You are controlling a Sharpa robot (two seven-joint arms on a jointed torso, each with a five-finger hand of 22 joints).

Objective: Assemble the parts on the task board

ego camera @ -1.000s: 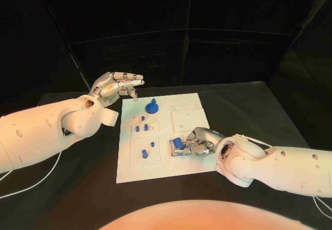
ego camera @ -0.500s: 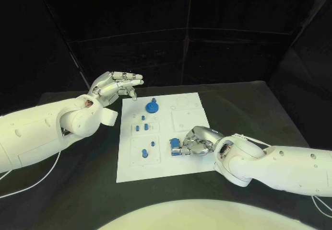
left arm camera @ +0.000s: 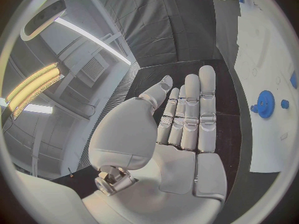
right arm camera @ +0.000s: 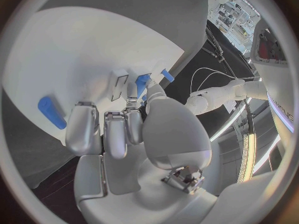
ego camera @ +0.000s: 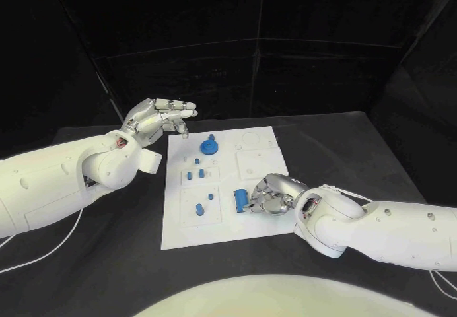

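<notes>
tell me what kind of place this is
Probably a robotics lab test cell: a black table closed in by dark curtains, a white task board with small blue parts, and ceiling strip lights in the left wrist view.

One flat white plastic task board (ego camera: 262,224) lies on the black bench (ego camera: 362,152). On it I count one round blue gear (ego camera: 209,146), one blue block (ego camera: 242,197), and about six small blue pegs (ego camera: 199,211). Two silver hands (ego camera: 160,119) show.
</notes>
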